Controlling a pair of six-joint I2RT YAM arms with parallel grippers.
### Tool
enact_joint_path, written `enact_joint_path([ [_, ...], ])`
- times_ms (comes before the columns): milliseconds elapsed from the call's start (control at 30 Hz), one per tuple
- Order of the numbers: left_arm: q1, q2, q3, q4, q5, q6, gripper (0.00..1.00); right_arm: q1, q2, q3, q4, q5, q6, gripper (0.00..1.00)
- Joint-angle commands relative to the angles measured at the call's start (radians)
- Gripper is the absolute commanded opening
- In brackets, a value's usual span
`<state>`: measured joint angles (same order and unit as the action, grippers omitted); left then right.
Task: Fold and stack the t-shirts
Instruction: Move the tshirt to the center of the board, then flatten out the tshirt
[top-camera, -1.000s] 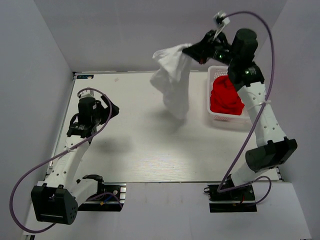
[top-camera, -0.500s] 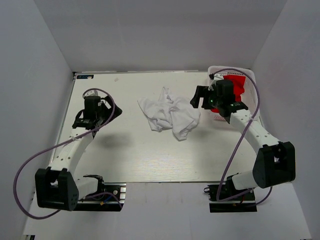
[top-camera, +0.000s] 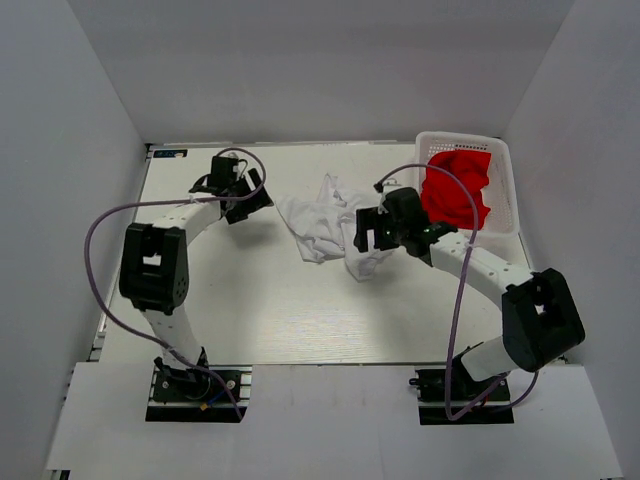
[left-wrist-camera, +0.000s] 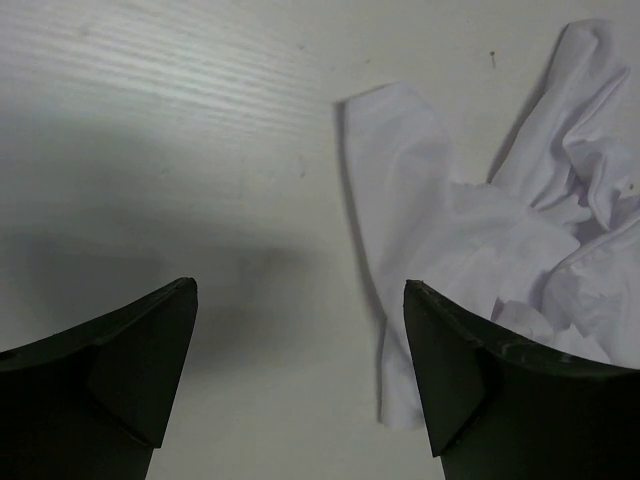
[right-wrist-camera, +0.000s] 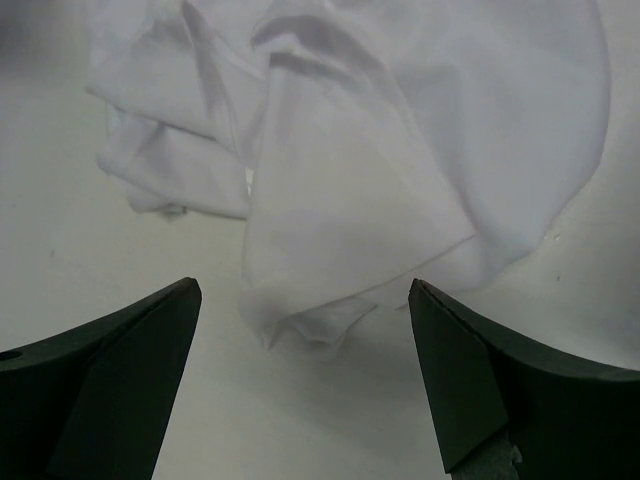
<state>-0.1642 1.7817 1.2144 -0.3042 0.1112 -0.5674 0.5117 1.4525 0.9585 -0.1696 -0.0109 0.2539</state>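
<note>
A white table (top-camera: 250, 300), enclosed by plain grey walls, forms the work area. The white t-shirt (top-camera: 335, 225) lies crumpled and unfolded near the table's centre, where both arms can reach it. The red t-shirt (top-camera: 455, 195) sits bunched inside the lattice basket (top-camera: 458, 138) at the far right, apart from the folding space. The step in hand appears to be spreading the white shirt flat, so each arm addresses one side of the heap. The left gripper (left-wrist-camera: 300, 300) hovers just beside the shirt's left edge, jaws wide apart, holding nothing. The right gripper (right-wrist-camera: 305, 300) hangs over a flap on the shirt's right side, jaws equally wide, with no cloth gripped.
</note>
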Motion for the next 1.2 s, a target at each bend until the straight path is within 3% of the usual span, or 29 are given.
enact_joint_path([
  [0,-0.046,0.094,0.125,-0.013,0.001,0.032,0.93,0.045,0.011,-0.050,0.025,0.149,-0.011,0.90],
  [167,-0.101,0.238,0.252,-0.070,-0.064,0.041,0.88,0.109,0.028,-0.066,0.013,0.252,-0.019,0.90],
  [300,-0.133,0.323,0.323,-0.119,-0.099,0.041,0.69,0.155,0.052,-0.053,0.005,0.296,-0.018,0.90],
  [333,-0.133,0.332,0.323,-0.119,-0.099,0.041,0.58,0.163,0.058,-0.047,0.005,0.295,-0.013,0.90],
  [400,-0.143,0.353,0.323,-0.119,-0.099,0.050,0.47,0.198,0.078,-0.037,0.005,0.319,-0.013,0.90],
  [500,-0.153,0.366,0.332,-0.110,-0.071,0.050,0.09,0.228,0.100,-0.030,0.025,0.316,-0.010,0.85],
  [533,-0.153,0.366,0.332,-0.122,-0.071,0.050,0.00,0.243,0.108,-0.030,0.025,0.310,-0.007,0.81],
  [733,-0.153,0.273,0.258,-0.096,-0.107,0.050,0.00,0.280,0.161,0.008,0.038,0.334,0.018,0.73],
  [833,-0.153,0.202,0.214,-0.085,-0.097,0.050,0.00,0.274,0.225,0.034,0.038,0.397,0.062,0.61],
  [867,-0.153,0.185,0.214,-0.085,-0.107,0.060,0.00,0.277,0.238,0.066,0.024,0.411,0.068,0.44],
  [933,-0.153,0.142,0.200,-0.085,-0.117,0.060,0.00,0.274,0.285,0.088,-0.004,0.471,0.097,0.22],
  [967,-0.153,0.130,0.191,-0.095,-0.108,0.060,0.00,0.274,0.292,0.123,-0.048,0.494,0.105,0.02],
  [1167,-0.144,-0.032,0.154,-0.072,-0.081,0.080,0.00,0.269,0.128,0.122,-0.091,0.626,0.117,0.00],
])
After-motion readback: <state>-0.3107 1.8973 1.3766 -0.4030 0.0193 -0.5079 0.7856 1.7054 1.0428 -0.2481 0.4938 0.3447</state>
